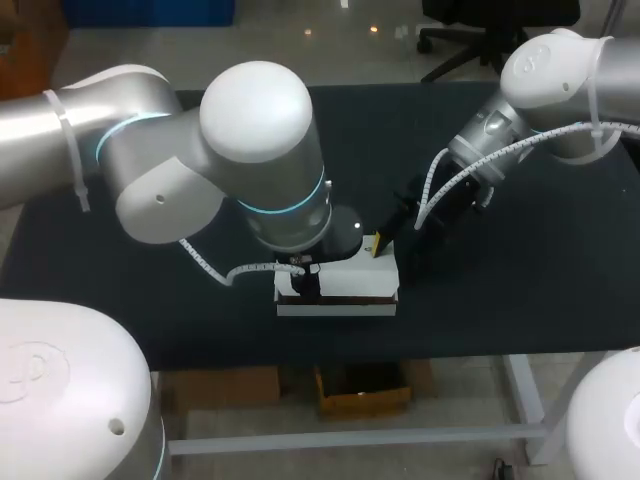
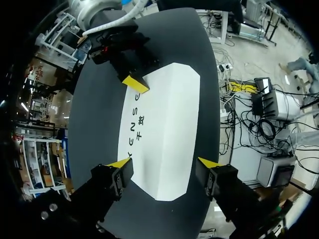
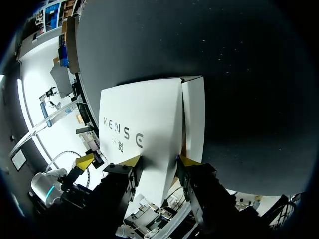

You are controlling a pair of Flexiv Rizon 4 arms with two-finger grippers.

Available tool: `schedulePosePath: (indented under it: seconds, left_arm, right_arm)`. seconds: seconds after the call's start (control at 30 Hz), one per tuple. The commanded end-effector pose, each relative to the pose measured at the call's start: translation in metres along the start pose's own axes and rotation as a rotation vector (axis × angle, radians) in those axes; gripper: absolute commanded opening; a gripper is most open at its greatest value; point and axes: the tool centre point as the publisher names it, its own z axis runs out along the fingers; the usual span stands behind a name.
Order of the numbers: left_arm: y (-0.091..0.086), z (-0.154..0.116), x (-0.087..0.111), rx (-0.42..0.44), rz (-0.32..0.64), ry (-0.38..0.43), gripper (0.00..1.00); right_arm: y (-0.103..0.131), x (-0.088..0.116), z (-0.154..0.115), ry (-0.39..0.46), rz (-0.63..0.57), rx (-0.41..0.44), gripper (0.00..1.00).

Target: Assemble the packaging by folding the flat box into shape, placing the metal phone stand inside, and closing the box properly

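Black table (image 1: pixel 520 290) lay under the white flat cardboard box (image 1: pixel 345 285). Above the box the left gripper (image 2: pixel 164 163) hung spread wide, fingers straddling it! The right gripper (image 3: pixel 159 160) was clamped on the box's end.

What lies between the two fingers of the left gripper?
An end of the white box lies in the left gripper gap, shown in the left wrist view.
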Motion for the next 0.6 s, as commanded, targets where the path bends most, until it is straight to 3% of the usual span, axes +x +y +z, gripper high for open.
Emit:
schedulePosePath:
  seconds: [0.03, 0.23, 0.33, 0.6]
  left_arm:
    - [-0.003, 0.006, -0.001, -0.008, -0.001, -0.002, 0.80]
    - [-0.001, 0.013, -0.005, -0.010, -0.009, 0.008, 0.68]
    - [0.000, 0.016, -0.005, -0.009, -0.011, 0.010, 0.57]
    - [-0.001, 0.021, -0.006, -0.007, -0.002, 0.011, 0.57]
  right_arm:
    - [0.002, 0.001, 0.001, 0.000, -0.001, 0.006, 0.43]
    - [0.002, 0.001, 0.001, 0.000, -0.002, 0.007, 0.43]
    - [0.002, 0.001, 0.001, -0.001, -0.002, 0.008, 0.42]
    - [0.002, 0.001, 0.001, -0.001, -0.001, 0.009, 0.42]
